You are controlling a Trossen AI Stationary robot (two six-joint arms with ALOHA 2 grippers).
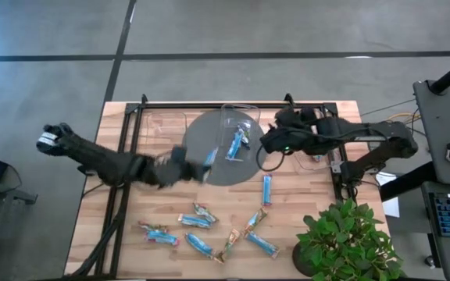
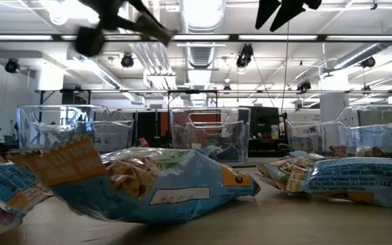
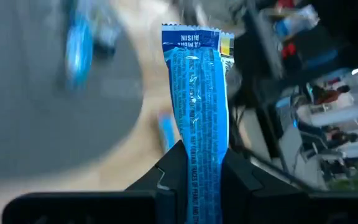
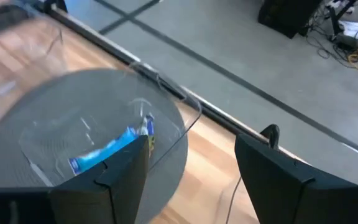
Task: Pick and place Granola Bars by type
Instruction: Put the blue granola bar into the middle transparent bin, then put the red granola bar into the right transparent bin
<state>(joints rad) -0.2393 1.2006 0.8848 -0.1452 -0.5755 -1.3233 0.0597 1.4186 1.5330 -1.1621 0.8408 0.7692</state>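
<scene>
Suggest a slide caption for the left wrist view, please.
Left gripper shut on a blue granola bar, above the grey disc.

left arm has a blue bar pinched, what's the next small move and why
Probably carry it on toward the clear bin on the grey disc and release above it. The left gripper is shut on a blue-wrapped bar, and that bin already holds one blue bar.
</scene>
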